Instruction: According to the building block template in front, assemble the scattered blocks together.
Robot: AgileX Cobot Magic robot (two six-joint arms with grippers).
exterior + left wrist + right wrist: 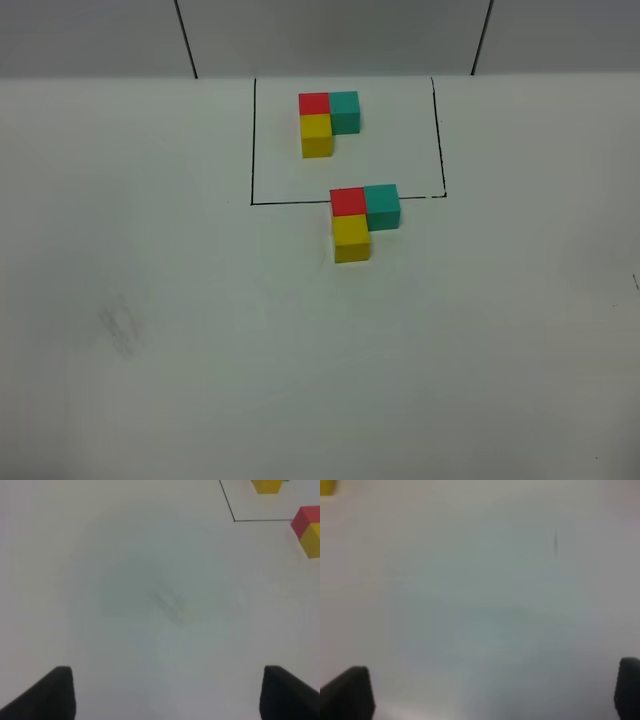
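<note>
The loose blocks [358,220], matte red, teal and yellow cubes, sit touching in an L on the frame's near line, matching the template [327,120] inside. Left gripper [165,692] and right gripper [490,692] hang wide apart, empty, over the bare white table [150,300].

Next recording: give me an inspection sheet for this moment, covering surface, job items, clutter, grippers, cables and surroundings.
Surface: white table, with a faint grey smudge at the front left.
Job's things: template, an L of red, teal and yellow cubes inside the black drawn rectangle. Assembled blocks form the same L: red cube touching teal cube and yellow cube. They straddle the rectangle's front line.
Clutter: nothing seen.
Grippers: left gripper and right gripper have jaws open, nothing between them, over bare table; neither shows in the high view.
Cables: nothing seen.
Surroundings: pale back wall with two dark slanted lines.
</note>
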